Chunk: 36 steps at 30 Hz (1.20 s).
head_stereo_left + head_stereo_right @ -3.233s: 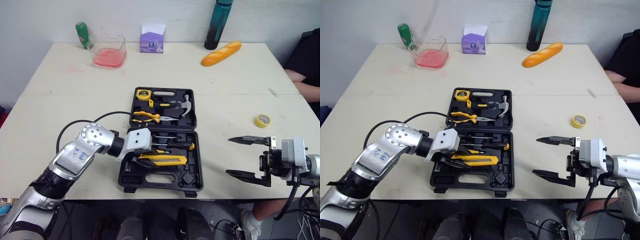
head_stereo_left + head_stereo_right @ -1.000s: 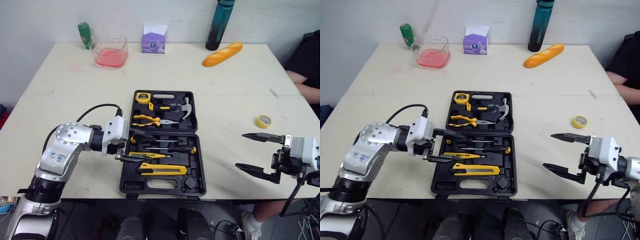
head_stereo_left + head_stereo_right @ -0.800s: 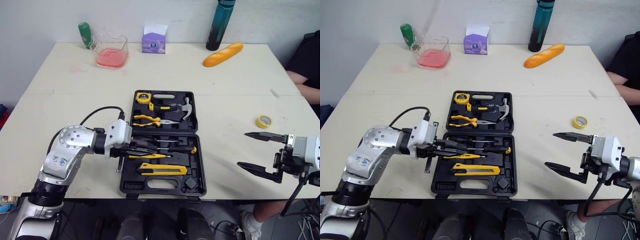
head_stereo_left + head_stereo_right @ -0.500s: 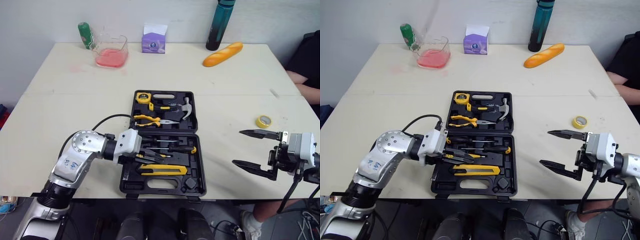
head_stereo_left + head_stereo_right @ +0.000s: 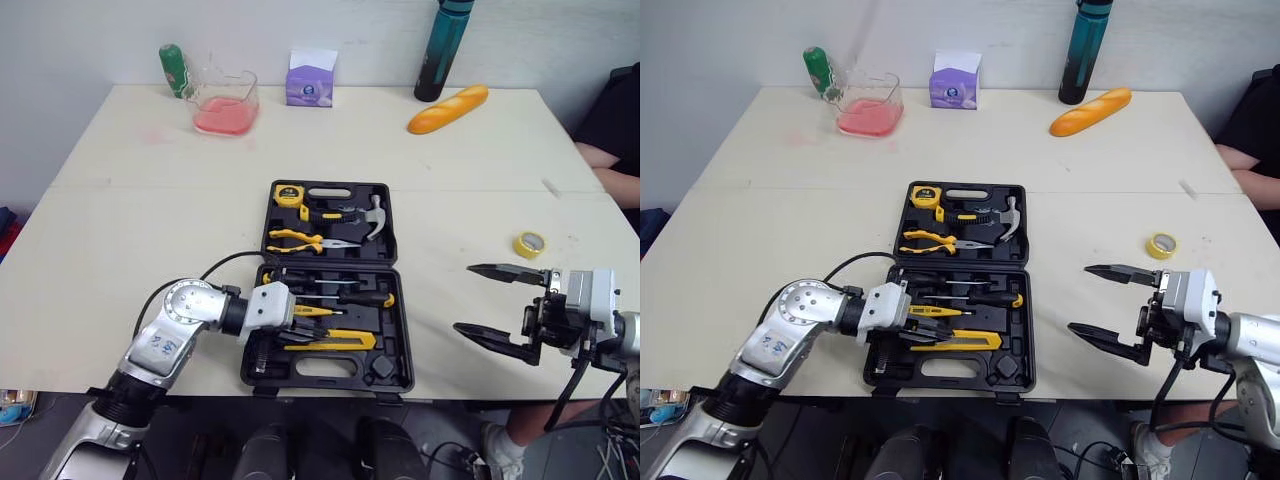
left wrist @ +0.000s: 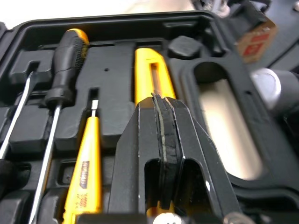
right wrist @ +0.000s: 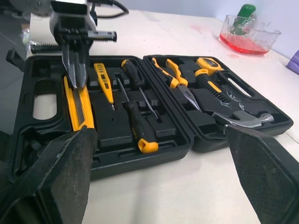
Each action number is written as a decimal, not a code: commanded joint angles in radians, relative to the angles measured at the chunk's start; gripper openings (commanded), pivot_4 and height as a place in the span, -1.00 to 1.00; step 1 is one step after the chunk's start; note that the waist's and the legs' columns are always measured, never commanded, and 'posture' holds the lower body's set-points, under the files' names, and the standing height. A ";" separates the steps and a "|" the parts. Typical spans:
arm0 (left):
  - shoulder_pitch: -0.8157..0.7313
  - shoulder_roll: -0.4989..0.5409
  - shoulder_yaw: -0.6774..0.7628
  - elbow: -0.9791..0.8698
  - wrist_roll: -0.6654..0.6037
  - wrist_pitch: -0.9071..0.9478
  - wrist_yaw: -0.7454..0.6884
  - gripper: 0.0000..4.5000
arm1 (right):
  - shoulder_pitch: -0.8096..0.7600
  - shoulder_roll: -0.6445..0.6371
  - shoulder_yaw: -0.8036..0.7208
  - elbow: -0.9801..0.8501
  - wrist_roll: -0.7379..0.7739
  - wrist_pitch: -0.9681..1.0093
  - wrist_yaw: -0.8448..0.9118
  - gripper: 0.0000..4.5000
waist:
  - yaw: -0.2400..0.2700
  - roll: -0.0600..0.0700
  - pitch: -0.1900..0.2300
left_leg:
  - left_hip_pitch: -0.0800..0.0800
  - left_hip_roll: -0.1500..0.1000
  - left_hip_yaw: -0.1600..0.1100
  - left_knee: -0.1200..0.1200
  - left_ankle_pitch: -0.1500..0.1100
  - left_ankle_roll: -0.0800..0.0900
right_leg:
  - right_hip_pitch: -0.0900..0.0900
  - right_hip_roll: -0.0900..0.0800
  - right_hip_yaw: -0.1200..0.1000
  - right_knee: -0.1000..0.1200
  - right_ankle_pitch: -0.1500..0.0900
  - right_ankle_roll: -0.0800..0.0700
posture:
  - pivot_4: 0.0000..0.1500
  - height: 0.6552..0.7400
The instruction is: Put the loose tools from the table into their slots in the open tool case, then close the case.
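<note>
The black tool case [image 5: 393,228] lies open at the table's middle. Its lid half holds a tape measure [image 5: 288,193], a hammer [image 5: 372,213] and pliers [image 5: 290,238]. The near half holds screwdrivers [image 5: 345,295], a yellow tester pen [image 5: 312,311] and a yellow utility knife [image 5: 340,342]. My left gripper [image 5: 300,330] is shut with nothing between its fingers, its tips just above the knife [image 6: 152,77]. My right gripper [image 5: 463,298] stands wide open to the right of the case, holding nothing. A yellow tape roll [image 5: 528,243] lies loose on the table beyond it.
At the back stand a green bottle [image 5: 173,70], a glass dish with pink liquid [image 5: 225,103], a purple box [image 5: 310,78], a teal bottle [image 5: 438,50] and a bread loaf [image 5: 447,107]. A person's arm [image 5: 612,150] rests at the right edge.
My left gripper went from open at the case's left rim to shut, and moved right and nearer, over the utility knife. My right gripper drifted slightly left.
</note>
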 commanded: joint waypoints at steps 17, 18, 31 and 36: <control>0.012 0.034 -0.144 0.087 0.168 0.041 0.036 -0.99 | 0.063 0.031 -0.026 0.108 -0.039 -0.158 0.020 1.00 | -0.001 0.006 -0.011 | 0.006 0.000 0.000 0.000 -0.001 0.000 | 0.005 -0.001 0.000 -0.001 0.000 0.000 | 1.00 1.00; 0.013 0.029 -0.137 0.088 0.161 0.035 0.042 -0.99 | 0.063 0.030 -0.025 0.110 -0.038 -0.160 0.019 1.00 | -0.001 0.006 -0.012 | 0.006 0.000 0.000 0.000 -0.001 0.000 | 0.006 -0.001 0.000 -0.001 0.000 0.000 | 1.00 1.00; -0.045 0.012 0.109 -0.066 -0.067 -0.112 0.065 -0.99 | 0.029 -0.042 -0.115 0.184 -0.041 -0.135 -0.026 1.00 | 0.000 0.006 -0.011 | 0.003 -0.001 0.000 0.000 -0.001 0.001 | 0.002 -0.004 0.000 0.000 0.000 -0.001 | 1.00 1.00; 0.066 0.114 0.315 -0.152 -0.204 0.024 0.078 -0.58 | 0.046 -0.101 -0.213 0.261 -0.049 -0.126 -0.048 1.00 | -0.008 0.006 -0.011 | 0.003 -0.001 0.000 0.000 -0.001 0.001 | 0.002 -0.004 -0.001 -0.001 0.000 0.000 | 1.00 1.00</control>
